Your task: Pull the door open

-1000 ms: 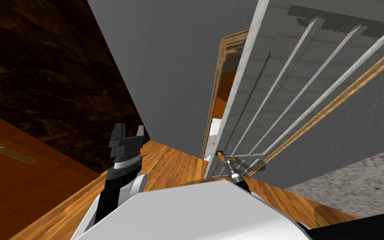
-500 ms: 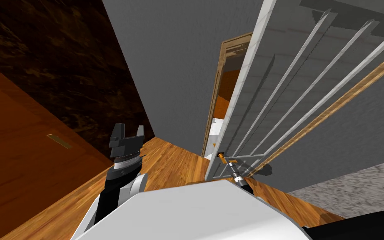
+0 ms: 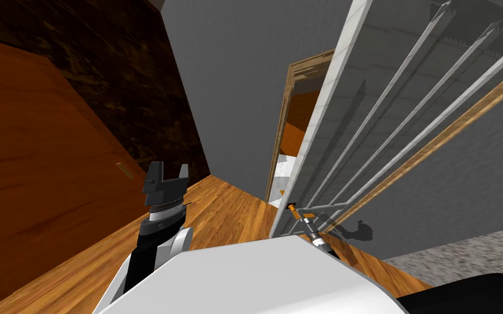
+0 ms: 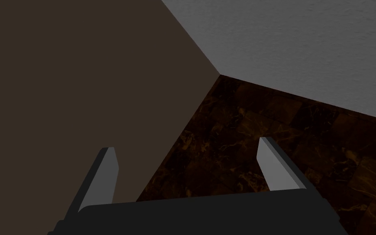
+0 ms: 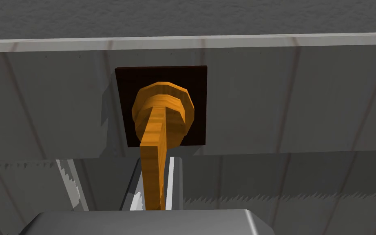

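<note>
The grey panelled door [image 3: 354, 142] with pale raised rails stands partly swung out of its wooden frame [image 3: 284, 125]. Its orange lever handle [image 3: 292, 207] sits low on the door's free edge. My right gripper [image 3: 301, 216] reaches to it from below the door. In the right wrist view the lever [image 5: 153, 163] comes out of a round orange boss on a dark square plate [image 5: 195, 81], and my right gripper [image 5: 155, 191] is shut on the lever, one finger pressing each side. My left gripper [image 3: 167, 172] is held up at my left, open and holding nothing [image 4: 187, 163].
A grey wall [image 3: 234, 82] runs left of the frame and a dark marbled wall [image 3: 108, 71] meets it. A large orange-brown wooden panel [image 3: 37, 163] stands close on my left. Wooden floor [image 3: 217, 212] lies ahead, with a grey speckled wall [image 3: 463, 251] at the right.
My view has turned: the wooden panel and dark wall have slid rightwards. The gap between door edge and frame looks slightly wider. My right gripper stays shut on the handle.
</note>
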